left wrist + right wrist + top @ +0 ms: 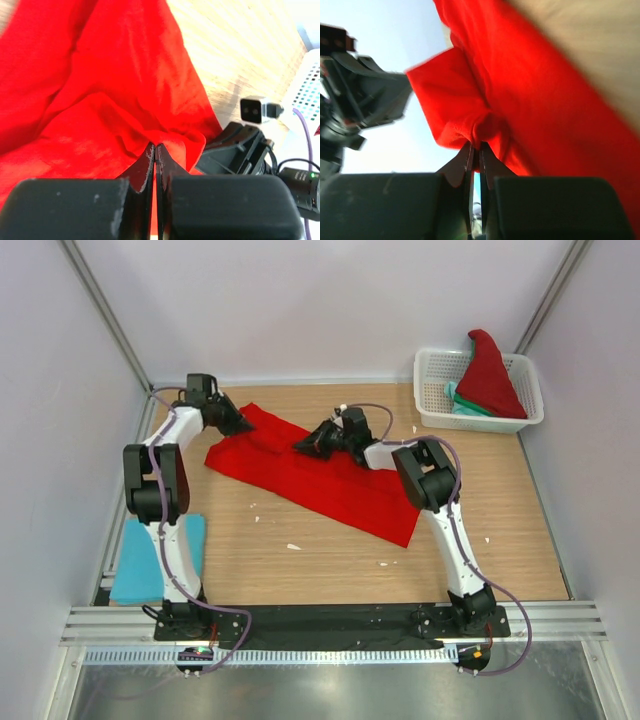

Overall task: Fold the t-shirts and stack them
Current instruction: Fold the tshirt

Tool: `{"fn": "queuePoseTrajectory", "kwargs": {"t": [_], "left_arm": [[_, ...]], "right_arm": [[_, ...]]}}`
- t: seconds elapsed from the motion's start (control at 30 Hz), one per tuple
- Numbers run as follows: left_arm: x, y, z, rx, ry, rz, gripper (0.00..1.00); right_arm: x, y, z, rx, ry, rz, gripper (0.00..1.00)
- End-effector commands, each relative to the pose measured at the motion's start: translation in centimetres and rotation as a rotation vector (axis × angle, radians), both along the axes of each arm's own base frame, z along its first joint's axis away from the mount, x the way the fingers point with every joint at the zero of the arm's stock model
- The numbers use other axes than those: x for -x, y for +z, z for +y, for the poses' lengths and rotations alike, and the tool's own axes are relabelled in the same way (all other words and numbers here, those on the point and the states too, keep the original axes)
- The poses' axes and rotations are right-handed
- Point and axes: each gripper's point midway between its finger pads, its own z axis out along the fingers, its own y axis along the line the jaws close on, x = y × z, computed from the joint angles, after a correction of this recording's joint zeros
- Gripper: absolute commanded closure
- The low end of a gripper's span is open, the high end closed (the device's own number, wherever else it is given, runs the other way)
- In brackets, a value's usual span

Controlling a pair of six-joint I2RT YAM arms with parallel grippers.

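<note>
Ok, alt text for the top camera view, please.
Two robot arms grip a red t-shirt spread on a wooden table: left gripper at its far-left corner, right gripper along its far edge. A white basket at far right holds another red shirt and a teal shirt; a light blue shirt lies near-left.

A red t-shirt (330, 485) lies spread across the middle of the wooden table (320, 570), running from far left to near right. Both arms reach over it. The left gripper (240, 424) and right gripper (302, 446) each pinch its far edge, near each other, crowding that strip. A white basket (432, 400) of shirts blocks the far right corner. A folded light blue t-shirt (132, 560) fills the near left edge beside the left arm. Bare wood lies open in the near middle and along the right side.
</note>
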Motion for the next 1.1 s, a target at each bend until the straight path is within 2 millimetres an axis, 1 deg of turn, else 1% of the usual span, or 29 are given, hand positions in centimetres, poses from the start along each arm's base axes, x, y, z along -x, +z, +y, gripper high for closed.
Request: {"fn": "queuePoseTrajectory", "kwargs": {"t": [0.0,0.03,0.07,0.23,0.33,0.4,0.43,0.47,0.5,0.53,0.6,0.7,0.87,0.93,1.07], "left_arm": [[0.7,2.5,2.3,-0.024,-0.006,0.016,1.0],[0.7,2.7,2.4,-0.03,-0.016,0.017,1.0],[1.2,2.3,2.8,-0.033,-0.015,0.047,1.0],[1.7,2.4,4.0,-0.052,-0.02,0.07,1.0],[1.9,2.5,4.8,-0.063,-0.023,0.081,1.0],[2.0,3.0,5.4,-0.079,-0.037,0.089,1.0],[2.1,2.7,5.5,-0.083,-0.046,0.098,1.0],[2.6,2.4,5.7,-0.088,-0.059,0.123,1.0],[2.4,2.8,5.8,-0.096,-0.066,0.116,1.0],[2.6,2.6,5.9,-0.099,-0.072,0.124,1.0],[3.0,2.1,6.0,-0.11,-0.091,0.149,1.0],[3.6,1.7,6.0,-0.111,-0.115,0.172,1.0],[4.2,1.0,6.0,-0.119,-0.144,0.2,1.0],[4.6,0.2,6.2,-0.132,-0.154,0.222,1.0],[5.1,-1.7,6.5,-0.148,-0.157,0.258,1.0]], "right_arm": [[2.4,4.9,1.4,0.036,0.097,-0.133,0.93],[2.7,4.8,1.4,0.051,0.104,-0.127,0.93],[3.1,4.8,1.8,0.057,0.113,-0.13,0.93],[5.5,5.3,4.0,0.043,0.158,-0.117,0.93],[6.7,6.1,5.2,0.012,0.173,-0.109,0.93],[7.3,6.3,5.5,0.006,0.177,-0.102,0.93],[7.8,6.2,5.7,0.008,0.185,-0.097,0.93],[8.1,6.2,5.8,0.009,0.187,-0.089,0.93],[8.2,6.4,5.7,0.007,0.186,-0.087,0.93],[8.6,5.9,5.7,0.013,0.192,-0.075,0.93],[9.0,5.5,5.6,0.02,0.194,-0.062,0.93],[9.4,5.6,5.4,0.017,0.196,-0.058,0.93],[9.0,6.2,5.6,0.009,0.19,-0.064,0.92],[9.1,6.0,5.7,0.015,0.194,-0.057,0.92],[9.5,4.7,5.7,0.039,0.201,-0.039,0.91]]}}
